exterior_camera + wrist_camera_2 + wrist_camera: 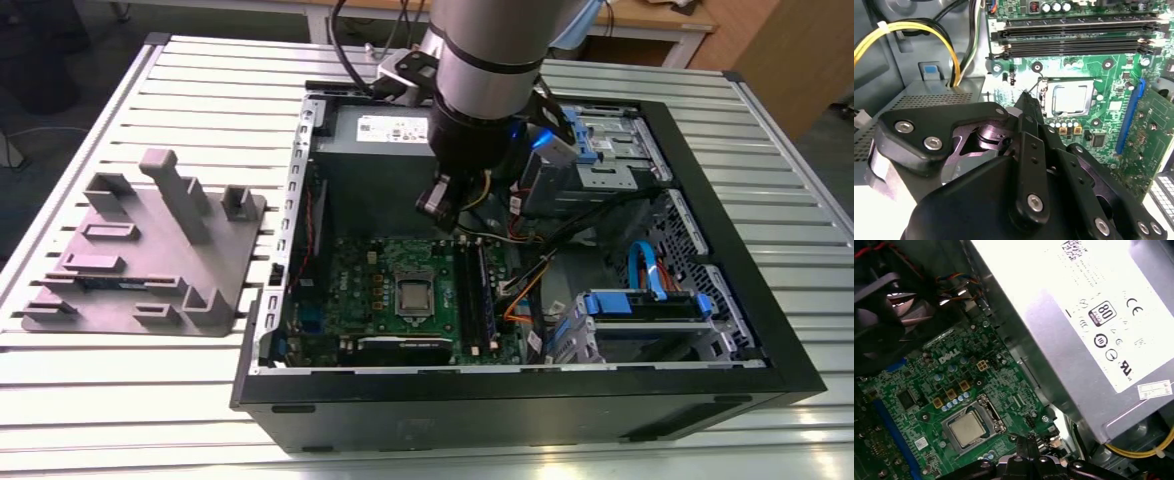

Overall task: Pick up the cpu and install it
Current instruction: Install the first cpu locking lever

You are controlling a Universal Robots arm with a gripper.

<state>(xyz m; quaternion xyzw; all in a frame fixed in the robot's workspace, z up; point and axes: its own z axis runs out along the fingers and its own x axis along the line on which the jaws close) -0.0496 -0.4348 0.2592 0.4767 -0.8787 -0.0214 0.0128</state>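
The cpu (415,296) is a small silver-grey square lying flat in the socket in the middle of the green motherboard (367,265), inside the open computer case. Both wrist views show it seated in the socket's metal frame, cpu (1070,98) and cpu (968,428). My gripper (438,212) hangs above the board, between the socket and the power supply, apart from the cpu. Its black fingertips (1026,100) meet in a point with nothing between them, and the gripper (1030,441) sits beside the socket's corner.
A grey power supply box (380,130) with a white label lies at the case's far wall. Memory slots (1074,35) run beside the socket. Yellow cables (914,30) and a blue-trimmed drive cage (641,305) crowd the case. A grey plastic tray (147,250) stands on the slatted table.
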